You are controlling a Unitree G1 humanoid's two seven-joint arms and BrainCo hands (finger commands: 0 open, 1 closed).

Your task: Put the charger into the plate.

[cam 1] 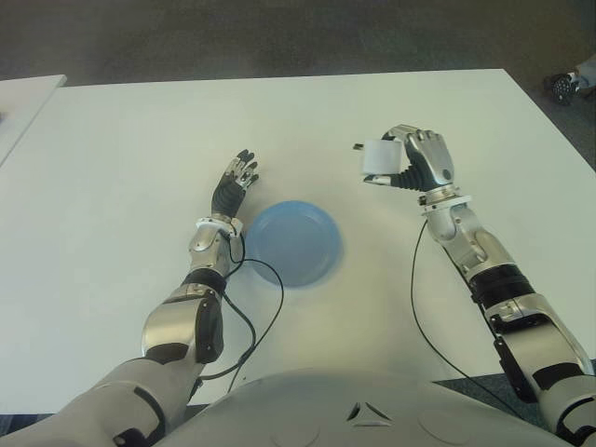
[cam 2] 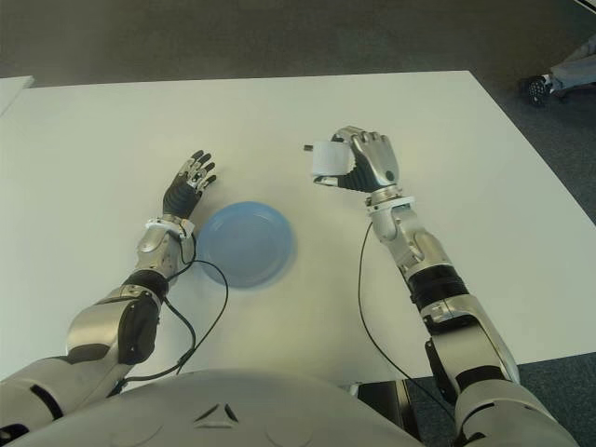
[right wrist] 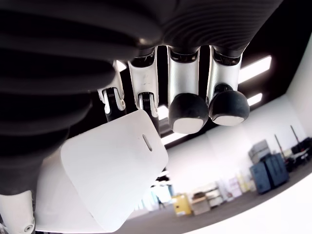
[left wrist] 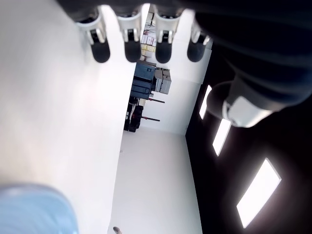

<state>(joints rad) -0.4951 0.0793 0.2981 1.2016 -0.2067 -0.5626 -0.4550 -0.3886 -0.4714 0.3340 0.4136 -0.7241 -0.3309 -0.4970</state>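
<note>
My right hand (cam 1: pixel 410 163) is raised over the table to the right of the plate, its fingers shut on the white charger (cam 1: pixel 380 158). In the right wrist view the charger (right wrist: pixel 107 170) is a white rounded block pinched between thumb and fingers (right wrist: pixel 187 109). Its metal prongs stick out to the left in the eye views. The light blue round plate (cam 1: pixel 291 242) lies on the white table (cam 1: pixel 140 140) near the front middle, with nothing in it. My left hand (cam 1: pixel 233 184) shows just left of the plate, fingers stretched out flat and holding nothing.
A black cable (cam 1: pixel 256 307) loops from my left forearm across the table in front of the plate. Another thin cable (cam 1: pixel 416 298) hangs by my right forearm. A second white table's corner (cam 1: pixel 23 98) shows at far left. Dark carpet lies beyond the far edge.
</note>
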